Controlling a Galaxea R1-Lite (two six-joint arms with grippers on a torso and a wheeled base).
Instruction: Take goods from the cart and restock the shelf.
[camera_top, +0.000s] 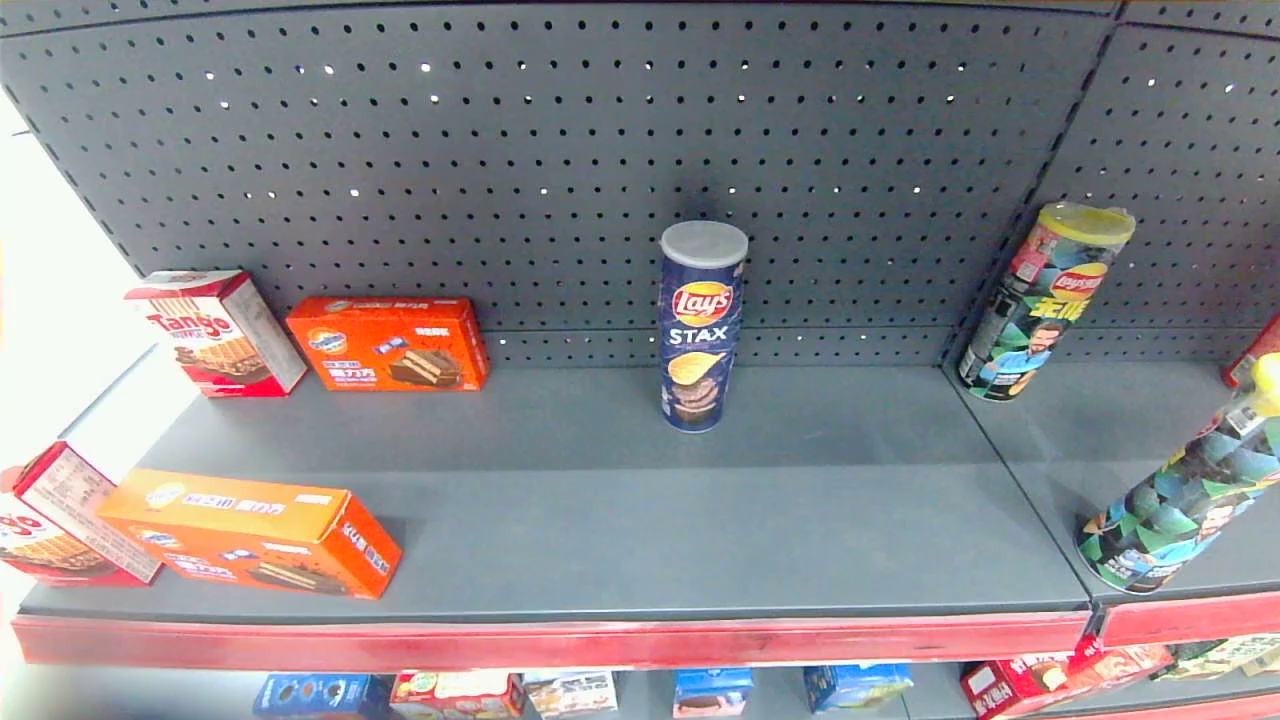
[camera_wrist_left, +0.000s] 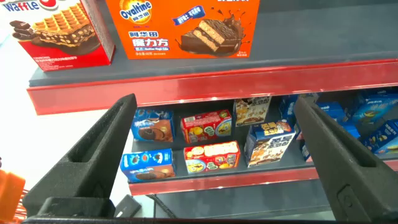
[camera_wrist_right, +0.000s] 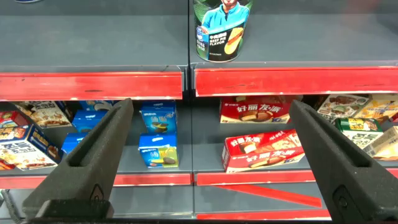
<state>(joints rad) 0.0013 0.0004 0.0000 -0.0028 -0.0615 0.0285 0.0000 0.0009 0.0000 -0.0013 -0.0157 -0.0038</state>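
Observation:
The grey shelf (camera_top: 620, 520) holds a blue chips can (camera_top: 702, 325) upright at the back middle. Two orange wafer boxes (camera_top: 390, 343) (camera_top: 255, 530) and two red waffle boxes (camera_top: 215, 332) (camera_top: 55, 520) sit on its left side. My left gripper (camera_wrist_left: 216, 102) is open and holds nothing. It hangs in front of the red shelf edge (camera_wrist_left: 217, 84), just below the front orange box (camera_wrist_left: 183, 28). My right gripper (camera_wrist_right: 211, 104) is open too, with nothing in it, level with the lower shelf and below a green chips can (camera_wrist_right: 222, 28).
On the neighbouring shelf to the right stand two green chips cans (camera_top: 1045, 300) (camera_top: 1180, 490), one at the back and one at the front. The lower shelf carries several small snack boxes (camera_wrist_left: 208, 140) (camera_wrist_right: 264, 152). A perforated back panel (camera_top: 560, 140) closes the rear.

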